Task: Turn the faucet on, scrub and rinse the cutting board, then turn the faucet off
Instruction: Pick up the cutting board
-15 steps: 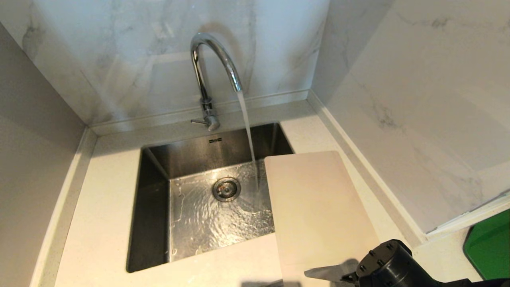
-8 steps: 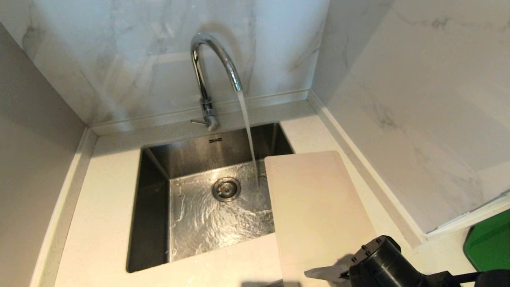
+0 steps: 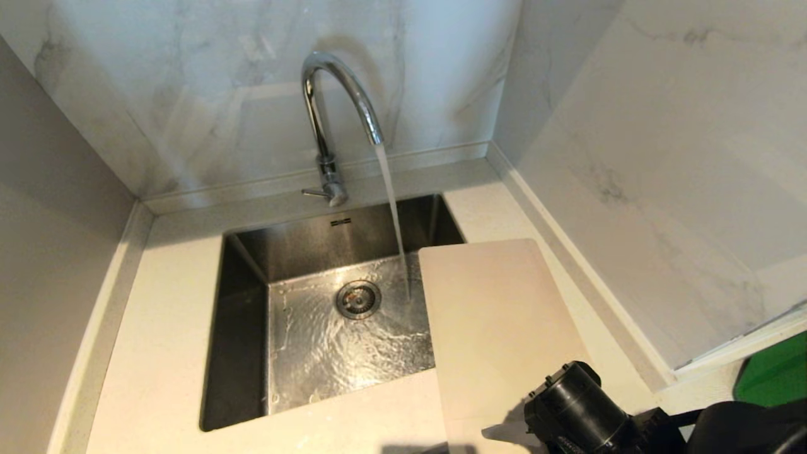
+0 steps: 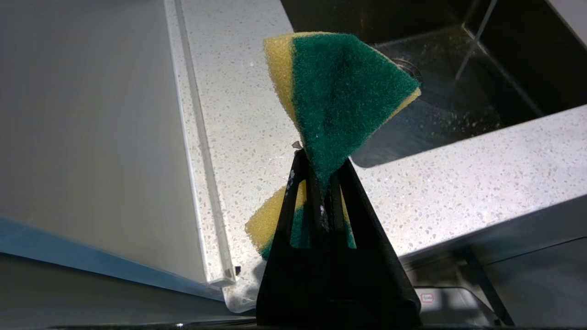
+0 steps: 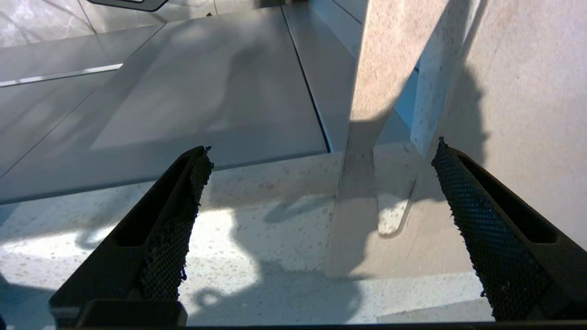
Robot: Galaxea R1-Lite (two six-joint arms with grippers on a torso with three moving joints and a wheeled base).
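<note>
The chrome faucet (image 3: pixel 333 107) is running, and its stream falls into the sink (image 3: pixel 328 343) just left of the cutting board's far corner. The cream cutting board (image 3: pixel 498 328) lies flat on the counter right of the sink, its left edge overhanging the basin. My right arm (image 3: pixel 574 413) hovers over the board's near end. My right gripper (image 5: pixel 322 146) is open, and between its fingers lie the board (image 5: pixel 504 114) and its handle slot (image 5: pixel 394 215). My left gripper (image 4: pixel 321 169) is shut on a green and yellow sponge (image 4: pixel 344 91), above the counter left of the sink.
Marble walls (image 3: pixel 630 157) close in the back and right of the counter. A bright green flat object (image 3: pixel 772 375) sits at the far right. The faucet's lever (image 3: pixel 313 193) sticks out to the left at its base. A raised ledge (image 4: pixel 202 151) borders the counter on the left.
My right arm has moved left and further over the near end of the cutting board. The water keeps running and the board has not moved.
</note>
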